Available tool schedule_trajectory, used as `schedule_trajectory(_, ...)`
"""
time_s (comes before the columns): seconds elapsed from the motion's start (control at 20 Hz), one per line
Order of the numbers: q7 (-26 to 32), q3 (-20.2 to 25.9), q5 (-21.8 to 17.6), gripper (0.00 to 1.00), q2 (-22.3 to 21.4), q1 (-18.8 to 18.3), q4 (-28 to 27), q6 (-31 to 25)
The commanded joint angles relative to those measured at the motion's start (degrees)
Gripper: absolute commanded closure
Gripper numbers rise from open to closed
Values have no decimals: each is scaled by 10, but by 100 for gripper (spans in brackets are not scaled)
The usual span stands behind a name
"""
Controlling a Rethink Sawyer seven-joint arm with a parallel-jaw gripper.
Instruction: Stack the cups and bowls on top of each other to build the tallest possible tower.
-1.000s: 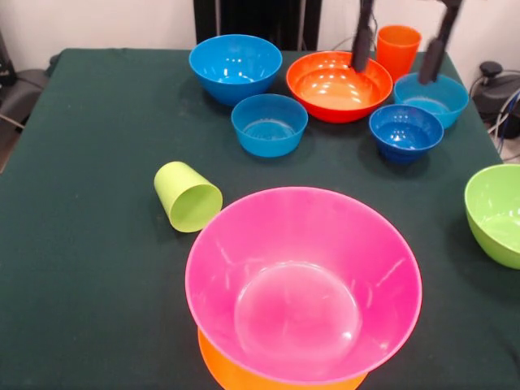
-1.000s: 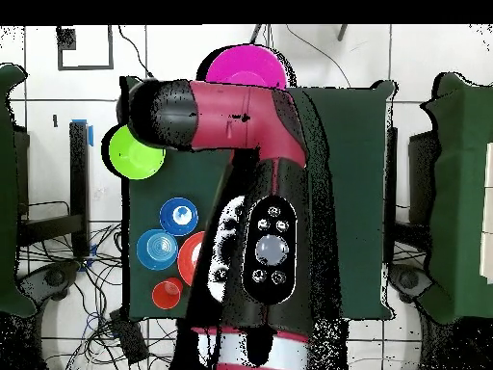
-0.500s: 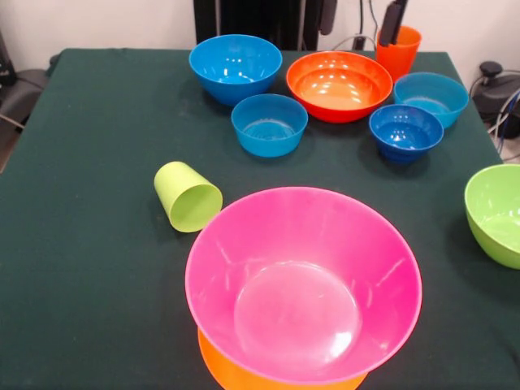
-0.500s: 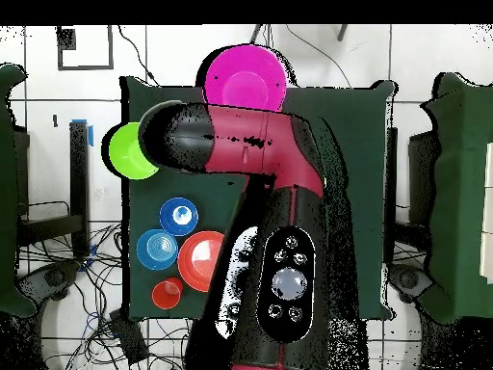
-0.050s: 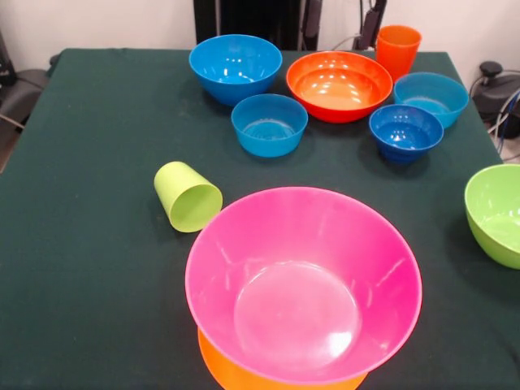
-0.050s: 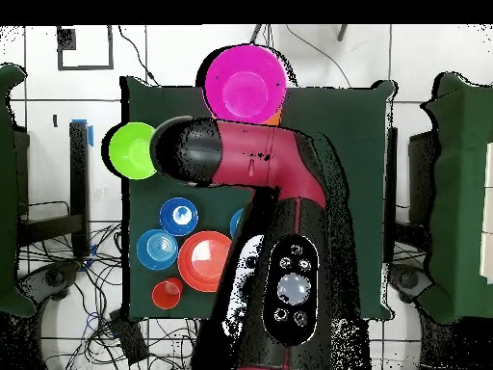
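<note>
Gripper [image 5: 337,20] has moved sideways.

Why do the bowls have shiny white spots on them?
Front view: room light bounces off the glossy plastic, leaving bright glare in the red-orange bowl, the big blue bowl and the pink bowl. Overhead view: the arm hides much of the table, so less shine shows.

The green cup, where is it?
In the front view the green cup lies on its side, left of the pink bowl and nearer than a small blue bowl.
</note>
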State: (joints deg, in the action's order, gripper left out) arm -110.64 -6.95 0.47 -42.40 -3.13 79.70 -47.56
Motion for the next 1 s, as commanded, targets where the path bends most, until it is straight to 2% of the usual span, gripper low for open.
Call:
schedule_trajectory(0.05, 9, 32, -29, 0, 15, -18, 92, -16)
schedule_trajectory(0.5, 15, 37, -45, 0, 13, -29, 125, 39)
schedule_trajectory(0.85, 21, 50, -47, 0, 11, -37, 131, 41)
schedule_trajectory(1.0, 22, 51, -55, 0, 27, -39, 116, 46)
